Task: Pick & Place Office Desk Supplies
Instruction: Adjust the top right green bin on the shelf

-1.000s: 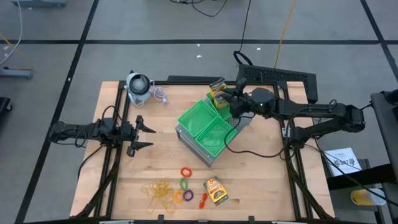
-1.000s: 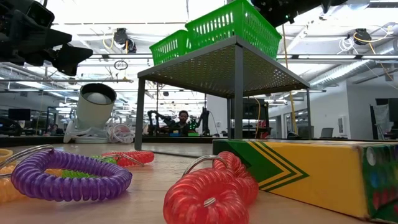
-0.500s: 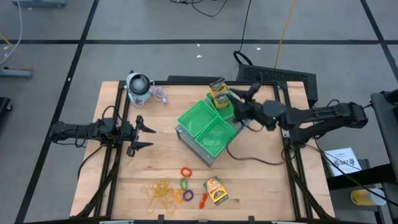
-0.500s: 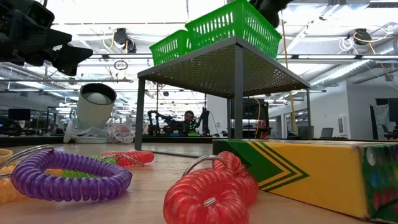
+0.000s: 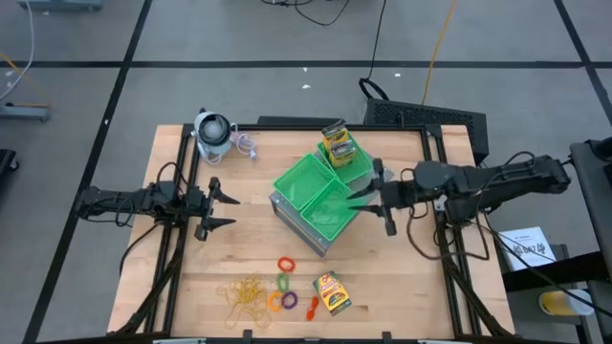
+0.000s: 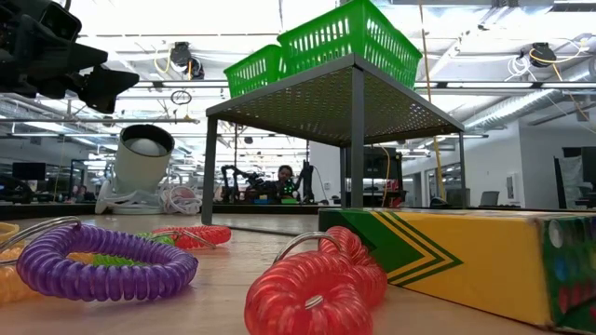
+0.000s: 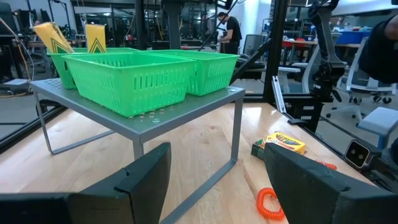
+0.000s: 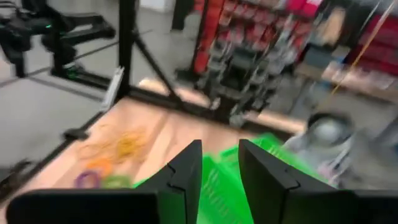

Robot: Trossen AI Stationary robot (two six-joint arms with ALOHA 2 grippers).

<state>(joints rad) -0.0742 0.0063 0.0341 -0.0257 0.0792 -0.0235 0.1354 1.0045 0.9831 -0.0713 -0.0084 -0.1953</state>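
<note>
Pale wood makes up the surface (image 5: 402,277), and near its middle a grey stand carries three green baskets (image 5: 316,191); two card boxes (image 5: 337,144) already stand upright in the far basket, yellow and green ends up. The right arm reaches in from the right edge, its pincer (image 5: 375,196) just beside the baskets' right rim, empty, fingers parted a little with a narrow gap showing between them in its own wrist view. The left pincer (image 5: 218,204) waits well apart to the left of the stand, released and spread wide, gripping nothing. What is left to move lies along the near edge: a yellow box (image 5: 332,292) flat on the wood, a loose heap of rubber bands (image 5: 244,296) to its left, and between them a cluster of coiled rings (image 5: 285,284) in red, green, orange and purple. The sensible next pick is probably the yellow box. To do it well, the right pincer should rise clear of the basket rims before it swings toward the near edge, spread wider than the box's short side, line its fingers across that side and come straight down, keeping off the red ring (image 5: 313,304) that lies just beside the box.
</note>
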